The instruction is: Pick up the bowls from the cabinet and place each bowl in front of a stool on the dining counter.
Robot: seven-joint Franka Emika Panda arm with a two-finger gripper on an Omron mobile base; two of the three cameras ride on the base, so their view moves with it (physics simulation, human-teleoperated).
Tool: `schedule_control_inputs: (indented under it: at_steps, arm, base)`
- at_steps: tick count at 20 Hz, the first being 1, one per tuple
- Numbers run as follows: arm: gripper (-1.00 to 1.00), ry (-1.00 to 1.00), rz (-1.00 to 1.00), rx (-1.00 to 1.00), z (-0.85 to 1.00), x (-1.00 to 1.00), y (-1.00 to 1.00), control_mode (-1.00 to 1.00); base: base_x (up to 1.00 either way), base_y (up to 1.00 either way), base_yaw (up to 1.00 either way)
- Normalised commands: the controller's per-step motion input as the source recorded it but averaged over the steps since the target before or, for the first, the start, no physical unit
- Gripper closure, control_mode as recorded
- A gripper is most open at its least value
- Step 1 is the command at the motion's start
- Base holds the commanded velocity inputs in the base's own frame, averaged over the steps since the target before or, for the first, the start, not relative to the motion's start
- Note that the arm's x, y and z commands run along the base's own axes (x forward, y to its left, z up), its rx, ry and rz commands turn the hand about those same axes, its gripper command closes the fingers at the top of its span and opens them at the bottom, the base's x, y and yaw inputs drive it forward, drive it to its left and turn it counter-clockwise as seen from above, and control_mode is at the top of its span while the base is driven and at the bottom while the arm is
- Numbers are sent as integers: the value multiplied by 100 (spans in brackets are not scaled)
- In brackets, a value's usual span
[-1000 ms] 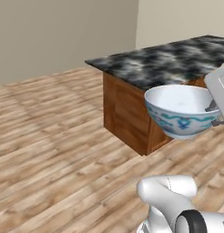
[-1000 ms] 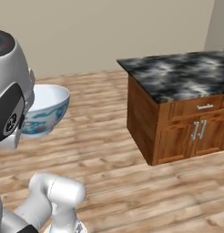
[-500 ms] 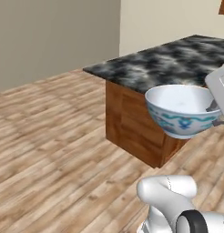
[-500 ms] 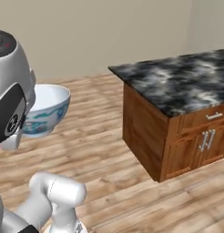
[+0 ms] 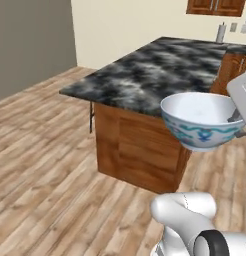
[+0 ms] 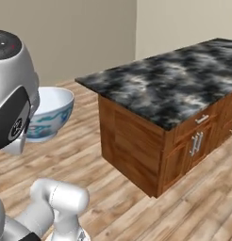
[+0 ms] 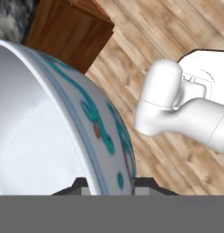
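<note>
A white bowl with a blue-teal pattern (image 5: 201,120) hangs upright in the air, held at its right rim, in front of the black-and-grey marbled worktop (image 5: 150,75) on its reddish-brown base, above a wooden plank floor (image 5: 45,165).

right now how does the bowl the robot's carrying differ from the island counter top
The bowl is white with a blue-teal pattern on its outside; the counter top is black-and-grey marbled stone. The bowl is round and hollow; the counter top is a flat slab with straight edges. The bowl hangs in the air, its rim pinched by the gripper; the counter top rests on a reddish-brown wooden base. Both look smooth and glossy.
</note>
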Motion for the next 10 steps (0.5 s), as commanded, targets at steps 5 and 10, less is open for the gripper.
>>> schedule_control_inputs:
  at_steps: [5,10]
  arm:
    - [100,0,0,0,0,0,0,100]
    - [100,0,0,0,0,0,0,100]
  base:
    - [59,100,-52]
    - [8,100,-46]
